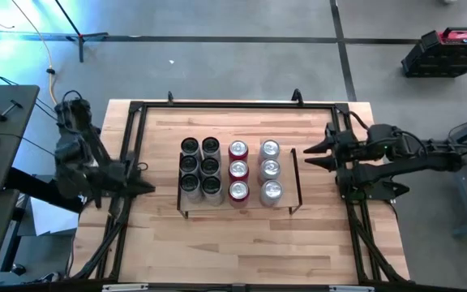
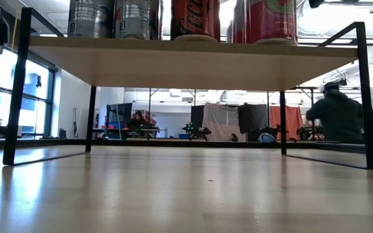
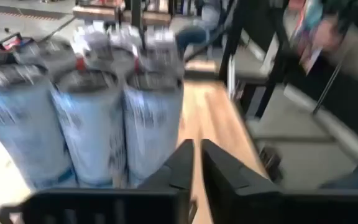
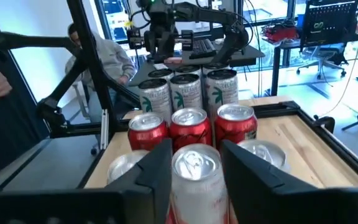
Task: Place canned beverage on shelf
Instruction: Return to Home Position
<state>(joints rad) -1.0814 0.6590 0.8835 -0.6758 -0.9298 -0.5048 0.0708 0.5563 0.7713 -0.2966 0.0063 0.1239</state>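
The canned beverages all stand upright on the shelf [image 2: 193, 65], a low light-wood board on thin black wire end frames. Counting from the shelf's left end there are two rows of pale dark-topped cans [image 1: 210, 167], then a row of red cans [image 1: 238, 169]. Last comes a row of pink-and-white silver-lidded cans [image 1: 270, 169], nearest the shelf's right end. I hold none of them, so I judge the placing is done and only pulling back is left.

My right claw [image 1: 308, 156] hangs just outside the shelf's right end frame, level with the cans. Its fingers [image 4: 157, 168] are slightly open with nothing between them. It points straight at the pink-and-white row, down the shelf's long axis. My left claw [image 1: 146, 187] sits off the shelf's left end, a little farther from it than the right one is. Its fingers are drawn almost together and are also empty. It aims past the dark-topped rows.

What matters now is that the nearest cans lie directly ahead of my right claw, just beyond the wire frame. That makes this the arm with less room. I would draw it back along the shelf's long axis, away from the right end, before lifting or turning. A sideways swing might catch the frame and shake the rows.
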